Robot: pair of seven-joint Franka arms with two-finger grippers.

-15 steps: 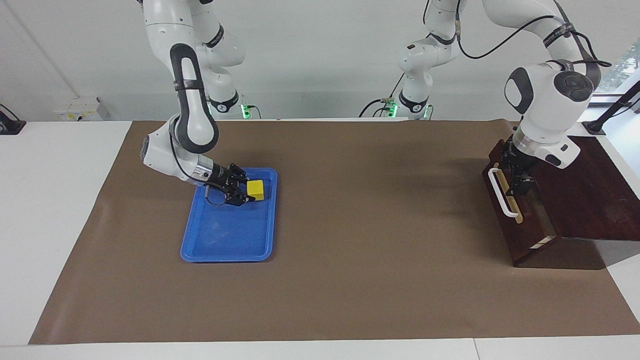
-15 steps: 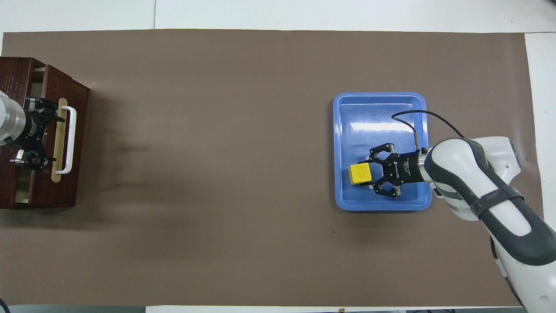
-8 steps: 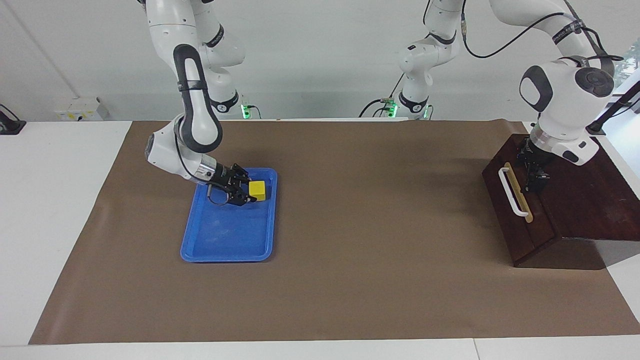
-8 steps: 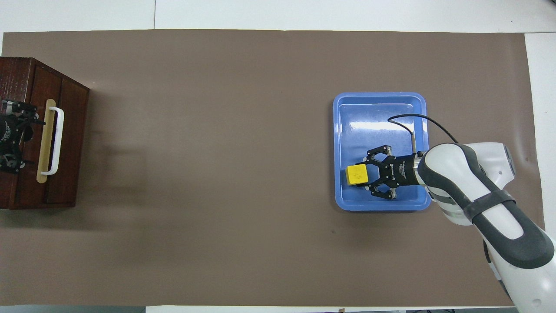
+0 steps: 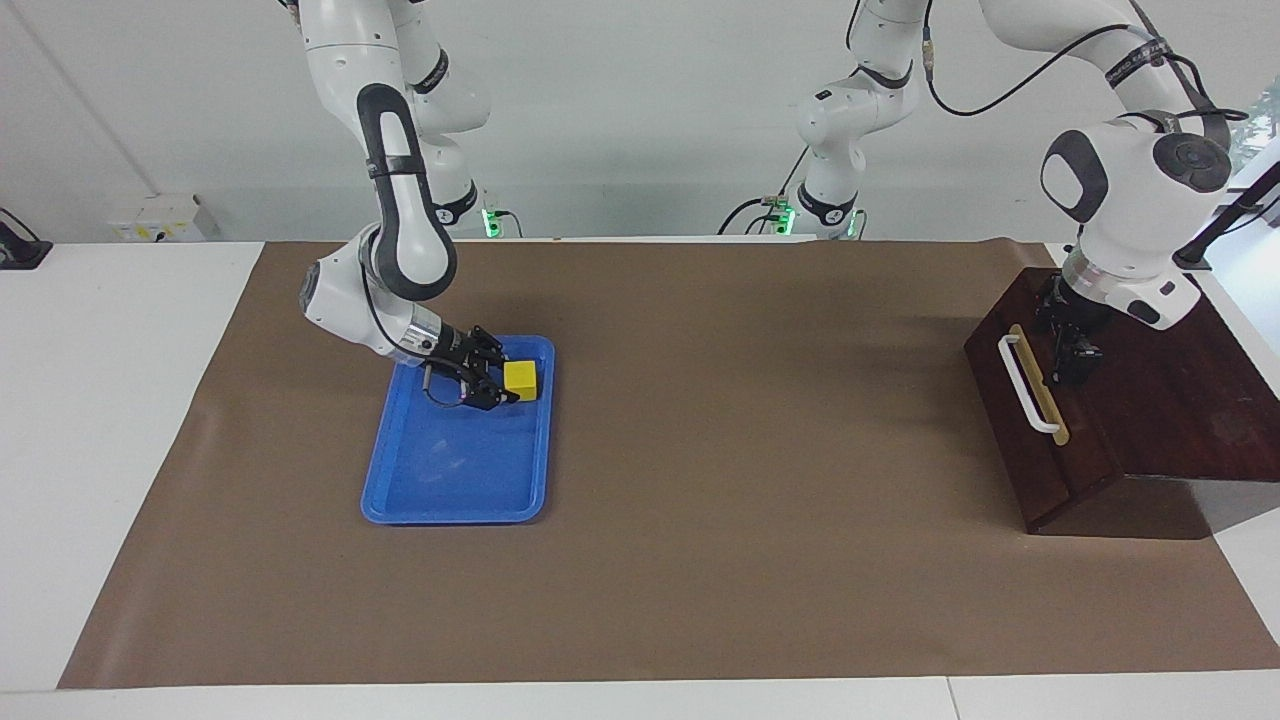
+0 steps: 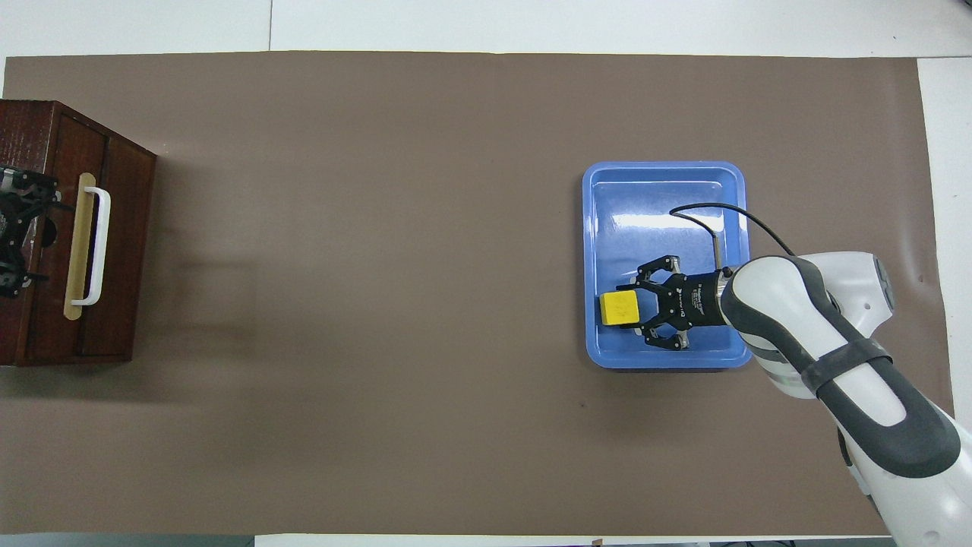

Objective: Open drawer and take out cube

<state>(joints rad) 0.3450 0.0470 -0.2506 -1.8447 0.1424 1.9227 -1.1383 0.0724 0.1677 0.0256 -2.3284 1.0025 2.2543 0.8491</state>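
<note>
The cube (image 5: 521, 379) is out of the drawer (image 5: 1010, 425) (which sits pushed in, handle (image 5: 1025, 385) flush) and is down at the tray (image 5: 450, 470), in the corner nearer the robots and toward the left arm's end. The right tool (image 5: 497, 383) slants down, pointing toward that end, with the cube right at its tip between the fingers. I cannot tell whether they are pinching it or have just slackened. So the cube lies straight ahead of the tool along its own line, and I'd guess any retreat should go straight back along that line so as not to nudge it. The left tool (image 5: 1070, 365) moves spread and empty over the drawer box, well apart
</note>
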